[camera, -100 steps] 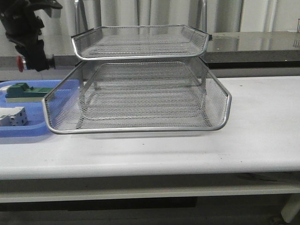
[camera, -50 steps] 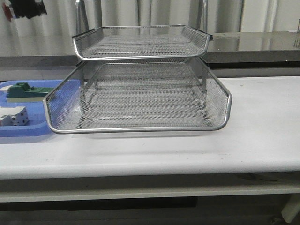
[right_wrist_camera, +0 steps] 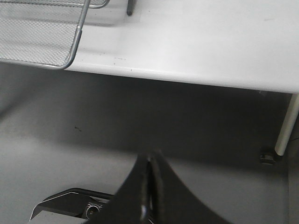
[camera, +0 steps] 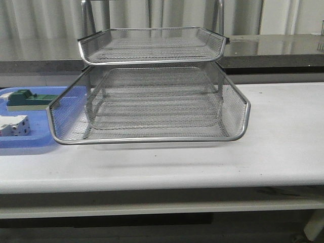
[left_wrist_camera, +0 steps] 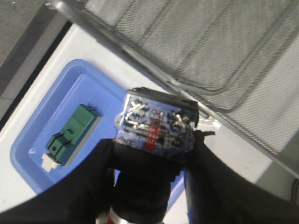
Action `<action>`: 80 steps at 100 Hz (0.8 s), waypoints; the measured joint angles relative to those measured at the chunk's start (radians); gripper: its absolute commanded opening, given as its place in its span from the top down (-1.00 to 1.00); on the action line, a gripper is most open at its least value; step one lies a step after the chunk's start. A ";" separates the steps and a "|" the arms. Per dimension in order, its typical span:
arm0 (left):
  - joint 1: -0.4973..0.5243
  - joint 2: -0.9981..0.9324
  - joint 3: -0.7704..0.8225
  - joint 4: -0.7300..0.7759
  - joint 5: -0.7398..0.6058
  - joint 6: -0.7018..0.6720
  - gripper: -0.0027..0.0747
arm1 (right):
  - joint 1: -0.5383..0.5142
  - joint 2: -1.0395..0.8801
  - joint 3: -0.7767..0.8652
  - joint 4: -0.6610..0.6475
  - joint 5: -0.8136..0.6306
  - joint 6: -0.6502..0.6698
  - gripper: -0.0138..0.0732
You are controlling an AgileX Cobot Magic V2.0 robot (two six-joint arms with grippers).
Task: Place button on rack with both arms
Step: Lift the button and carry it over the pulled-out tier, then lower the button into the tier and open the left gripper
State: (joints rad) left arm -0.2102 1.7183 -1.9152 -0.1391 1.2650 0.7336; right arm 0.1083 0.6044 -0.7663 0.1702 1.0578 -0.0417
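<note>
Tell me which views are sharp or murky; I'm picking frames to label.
Front view: evenly lit and sharp on the rack, glare on the dark counter behind. Left wrist view: the button is readable, the fingers are dark blurs. Right wrist view: mostly shadowed floor, the right gripper a dim silhouette.

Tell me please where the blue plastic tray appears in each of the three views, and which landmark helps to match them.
Front view: the blue tray lies at the left edge, on the white table, beside the rack.
Left wrist view: it lies below the held button, with the green block in it.
Right wrist view: not in it.
Shared landmark: the rack's mesh shows in all three.
</note>
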 measured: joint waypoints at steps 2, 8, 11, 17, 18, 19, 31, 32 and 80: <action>-0.012 -0.008 0.013 0.000 0.000 0.000 0.98 | 0.000 0.000 0.000 0.000 0.000 0.000 0.82; -0.048 -0.024 0.044 0.000 0.000 -0.002 0.98 | 0.000 0.000 0.000 0.000 0.000 0.000 0.82; -0.065 -0.026 0.061 0.000 0.000 -0.002 0.98 | 0.000 0.000 0.000 0.000 0.000 0.000 0.82; -0.104 -0.027 0.086 -0.002 0.000 -0.002 0.98 | 0.000 0.000 0.000 0.000 0.000 0.000 0.82; -0.108 -0.027 0.092 -0.002 0.000 -0.002 0.98 | 0.000 0.000 0.000 0.000 0.000 0.000 0.82; -0.112 -0.027 0.095 -0.004 0.000 -0.002 0.98 | 0.000 0.000 0.000 0.000 0.000 0.000 0.82; -0.193 -0.020 0.139 -0.004 0.000 -0.002 0.98 | 0.000 0.000 0.000 0.000 0.000 0.000 0.82; -0.197 -0.020 0.142 -0.004 0.000 -0.002 0.98 | 0.000 0.000 0.000 0.000 0.000 0.000 0.82; -0.366 0.188 0.165 -0.045 -0.060 -0.004 0.98 | 0.000 0.000 0.000 0.000 0.002 0.000 0.82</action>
State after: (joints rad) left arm -0.5766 1.9066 -1.7500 -0.1843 1.2045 0.7298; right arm 0.1083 0.6044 -0.7663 0.1702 1.0594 -0.0417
